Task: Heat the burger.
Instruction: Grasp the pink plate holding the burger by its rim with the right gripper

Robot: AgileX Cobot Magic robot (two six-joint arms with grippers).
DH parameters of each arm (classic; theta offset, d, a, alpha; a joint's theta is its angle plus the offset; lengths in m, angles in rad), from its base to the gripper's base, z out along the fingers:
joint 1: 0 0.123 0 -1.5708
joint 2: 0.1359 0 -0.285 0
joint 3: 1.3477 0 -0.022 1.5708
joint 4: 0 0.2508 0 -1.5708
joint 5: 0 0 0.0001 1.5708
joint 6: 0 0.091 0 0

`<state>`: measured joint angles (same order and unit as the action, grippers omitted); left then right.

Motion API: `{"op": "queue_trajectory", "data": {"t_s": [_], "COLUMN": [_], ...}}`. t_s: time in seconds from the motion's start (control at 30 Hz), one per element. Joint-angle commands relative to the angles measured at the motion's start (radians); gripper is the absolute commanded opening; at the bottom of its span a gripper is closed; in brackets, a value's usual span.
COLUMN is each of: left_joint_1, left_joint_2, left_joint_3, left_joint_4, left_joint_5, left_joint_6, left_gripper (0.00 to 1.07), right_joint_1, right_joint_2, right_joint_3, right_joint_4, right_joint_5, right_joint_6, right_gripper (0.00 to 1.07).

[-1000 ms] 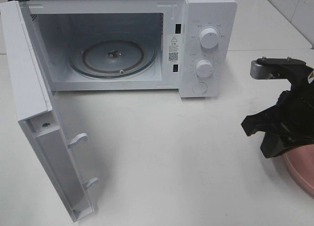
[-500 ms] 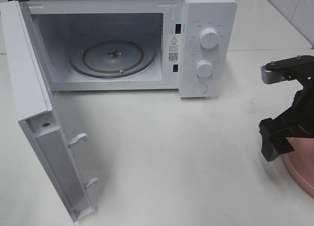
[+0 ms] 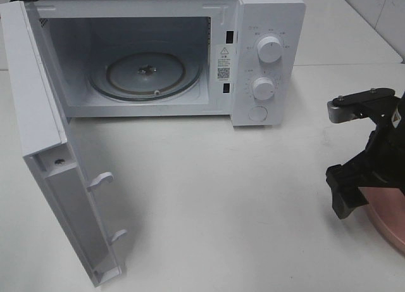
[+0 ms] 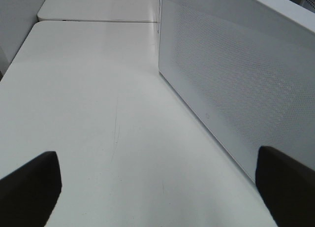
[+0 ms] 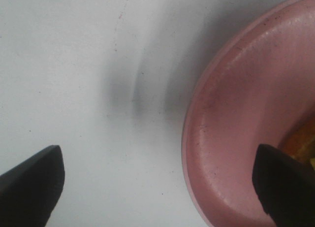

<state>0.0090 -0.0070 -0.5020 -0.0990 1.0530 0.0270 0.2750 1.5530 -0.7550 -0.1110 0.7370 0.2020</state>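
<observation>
Only a golden-brown sliver of the burger (image 5: 301, 144) shows, on the pink plate (image 5: 246, 113) just past one finger of my right gripper (image 5: 157, 182). That gripper is open and straddles the plate's rim, one finger over the table and the other over the plate, with nothing held. In the high view my right gripper (image 3: 362, 190) hangs over the pink plate (image 3: 387, 223) at the right edge, and the burger is hidden there. My left gripper (image 4: 157, 187) is open and empty above the table.
The white microwave (image 3: 269, 57) stands at the back with its door (image 3: 44, 140) swung wide to the left and the glass turntable (image 3: 145, 73) bare inside. The door's perforated panel (image 4: 236, 74) runs close beside my left gripper. Two knobs sit on the microwave's right panel.
My right gripper has shifted right and settled lower over the plate's rim, and its jaws have spread wide. The microwave is unchanged.
</observation>
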Motion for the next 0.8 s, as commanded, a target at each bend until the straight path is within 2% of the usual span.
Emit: {"op": "queue_trajectory", "data": {"t_s": [0.03,0.4,0.8], "left_joint_1": [-0.004,-0.004,-0.004], "left_joint_2": [-0.018,-0.018,-0.018], "left_joint_3": [0.003,0.003,0.003], "left_joint_4": [-0.002,-0.002,-0.002], "left_joint_5": [-0.015,-0.015,-0.015], "left_joint_6": [0.001,0.001,0.001], "left_gripper": [1.00,1.00,1.00], "right_joint_1": [-0.006,-0.006,-0.100], "right_joint_2": [0.048,0.147,0.170], "right_joint_3": [-0.005,-0.005,-0.005], "right_joint_4": [-0.009,-0.059,-0.106], "right_joint_5": [-0.042,-0.101,-0.147], "right_joint_6": [0.019,0.063,0.065], "right_gripper": [0.96,0.91,0.86]}}
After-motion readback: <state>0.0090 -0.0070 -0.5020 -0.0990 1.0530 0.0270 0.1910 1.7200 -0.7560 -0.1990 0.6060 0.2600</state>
